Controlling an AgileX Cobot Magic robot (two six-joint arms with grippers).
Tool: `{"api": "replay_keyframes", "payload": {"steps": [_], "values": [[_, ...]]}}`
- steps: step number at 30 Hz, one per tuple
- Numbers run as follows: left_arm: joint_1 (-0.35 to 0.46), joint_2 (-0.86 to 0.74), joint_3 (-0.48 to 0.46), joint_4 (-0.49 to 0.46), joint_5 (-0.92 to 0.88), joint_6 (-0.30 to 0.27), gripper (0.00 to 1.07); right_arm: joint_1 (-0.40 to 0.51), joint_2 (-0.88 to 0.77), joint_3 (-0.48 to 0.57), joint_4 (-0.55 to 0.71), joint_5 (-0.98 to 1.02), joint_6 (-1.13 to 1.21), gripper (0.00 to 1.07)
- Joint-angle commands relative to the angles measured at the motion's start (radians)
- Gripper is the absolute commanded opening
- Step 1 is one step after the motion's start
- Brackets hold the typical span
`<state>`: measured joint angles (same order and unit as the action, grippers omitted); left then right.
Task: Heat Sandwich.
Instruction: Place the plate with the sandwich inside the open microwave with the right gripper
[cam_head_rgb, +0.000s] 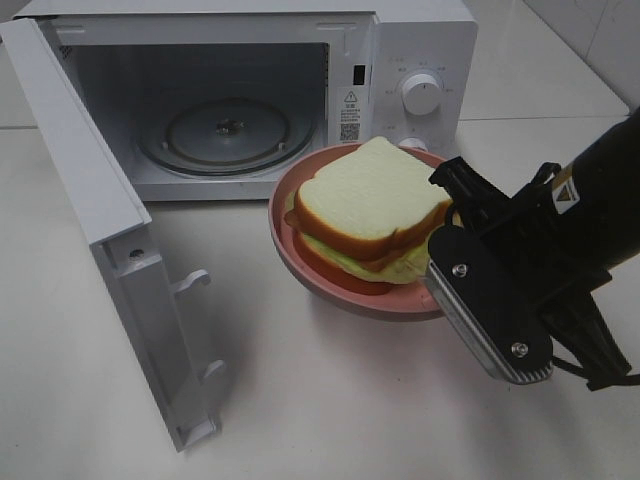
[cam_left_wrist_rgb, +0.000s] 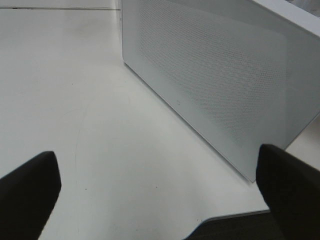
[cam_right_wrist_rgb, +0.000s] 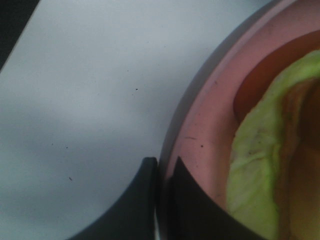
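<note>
While your right gripper (cam_right_wrist_rgb: 162, 165) clamps the pink plate (cam_right_wrist_rgb: 200, 130), sandwich (cam_head_rgb: 370, 200) aboard, and left gripper (cam_left_wrist_rgb: 157, 155) gapes empty, carry it level into the microwave (cam_head_rgb: 420, 40).

exterior high: looked down on microwave (cam_head_rgb: 420, 60), plate (cam_head_rgb: 340, 292) | left wrist: faced door (cam_left_wrist_rgb: 215, 75) outside, near | right wrist: very close on the same plate's (cam_right_wrist_rgb: 200, 125) rim

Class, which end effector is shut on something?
The right end effector, pinching the rim of the pink plate under the sandwich; the left end effector stands open by the microwave door.
</note>
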<state>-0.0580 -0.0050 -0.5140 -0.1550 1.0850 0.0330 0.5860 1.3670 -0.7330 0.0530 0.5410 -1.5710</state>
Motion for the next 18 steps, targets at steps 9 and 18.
{"api": "replay_keyframes", "payload": {"steps": [9, 18], "values": [[-0.006, -0.023, 0.0, -0.001, -0.013, 0.002, 1.0, 0.051, 0.088, -0.105, 0.015, -0.03, -0.049, 0.0], [-0.006, -0.023, 0.0, -0.001, -0.013, 0.002, 1.0, 0.083, 0.197, -0.21, 0.06, -0.03, -0.102, 0.0]]}}
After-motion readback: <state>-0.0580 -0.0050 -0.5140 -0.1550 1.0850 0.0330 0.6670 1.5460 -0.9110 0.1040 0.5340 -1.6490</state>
